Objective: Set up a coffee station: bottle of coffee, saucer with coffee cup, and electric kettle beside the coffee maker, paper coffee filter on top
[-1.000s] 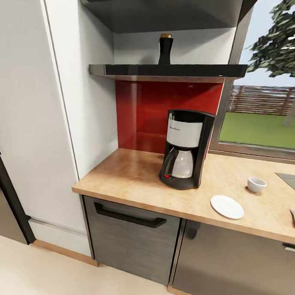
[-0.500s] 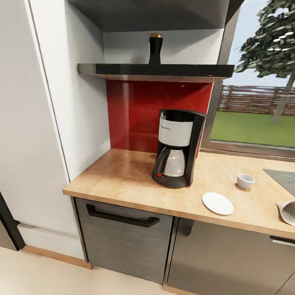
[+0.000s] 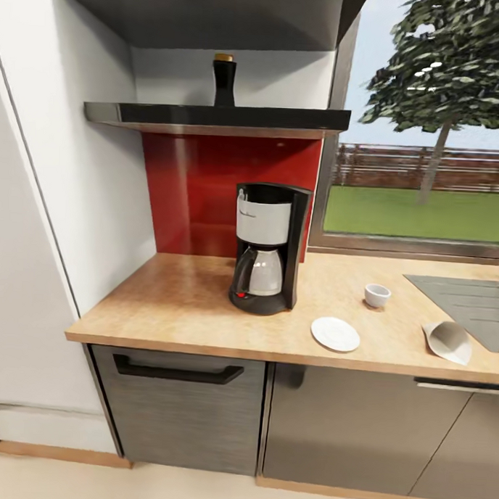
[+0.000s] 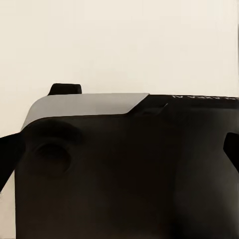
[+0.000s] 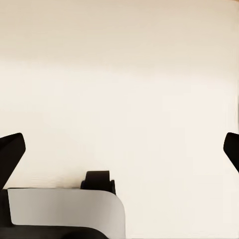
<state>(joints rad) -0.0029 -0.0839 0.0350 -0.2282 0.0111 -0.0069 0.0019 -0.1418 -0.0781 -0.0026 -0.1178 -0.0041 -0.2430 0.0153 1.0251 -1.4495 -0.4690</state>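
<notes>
The black and silver coffee maker (image 3: pixel 265 248) stands on the wooden countertop (image 3: pixel 174 304) before a red backsplash. A dark bottle of coffee (image 3: pixel 223 80) with a gold cap stands upright on the black shelf (image 3: pixel 284 120) above it. To the right of the machine lie a white saucer (image 3: pixel 335 334) and, apart from it, a small white cup (image 3: pixel 377 295). A paper coffee filter (image 3: pixel 449 341) lies on its side near the counter's front edge. My left gripper (image 4: pixel 119 154) and right gripper (image 5: pixel 119 149) hang open over the beige floor, nothing between their fingers. The kettle is out of view.
A tall white cabinet (image 3: pixel 56 197) closes off the counter's left end. A grey sink drainboard (image 3: pixel 465 302) is set into the counter at the right, below a window (image 3: pixel 426 185). Under the counter is a drawer with a black handle (image 3: pixel 177 371). Part of my own base (image 4: pixel 124 189) fills the left wrist view.
The head camera has swung to the right, so the whole counter slid left in the picture. The paper filter came fully into view, and more of the drainboard. No object moved.
</notes>
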